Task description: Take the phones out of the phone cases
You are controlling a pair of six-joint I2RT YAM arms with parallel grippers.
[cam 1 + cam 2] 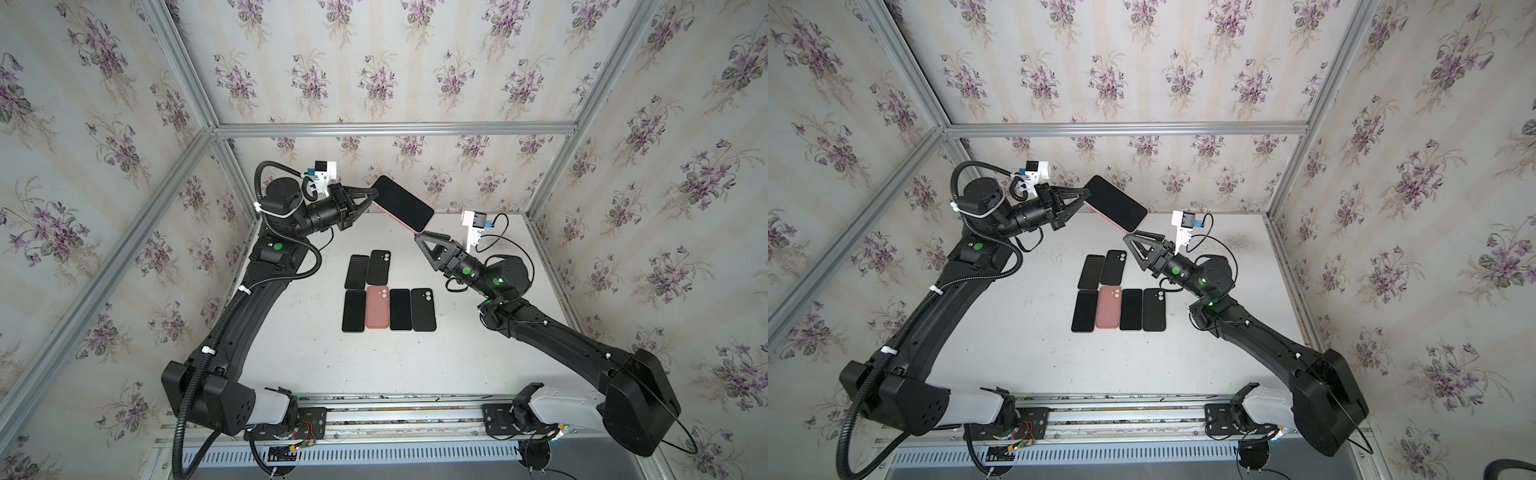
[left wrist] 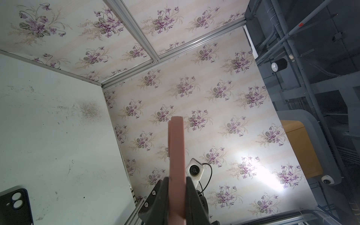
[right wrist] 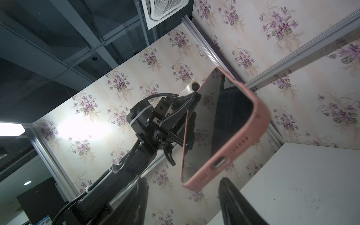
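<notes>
- Black fingers (image 2: 191, 194) of the left gripper (image 2: 176, 181) sit closest in the left wrist view, clamped on the pink phone case (image 2: 176, 146), seen edge-on.
- Right wrist view: the right gripper (image 3: 184, 181) has its jaws apart, either side of the case's lower corner; the phone (image 3: 224, 120) sits inside the case, screen showing.
- Both top views: the cased phone hangs tilted above the table (image 1: 457, 353), beyond six other phones and cases (image 1: 400, 309) lying flat.

black case (image 2: 21, 214) cut off at the left wrist view's edge, right gripper (image 3: 183, 180) fingers (image 3: 233, 206) blurry and cropped too
</notes>
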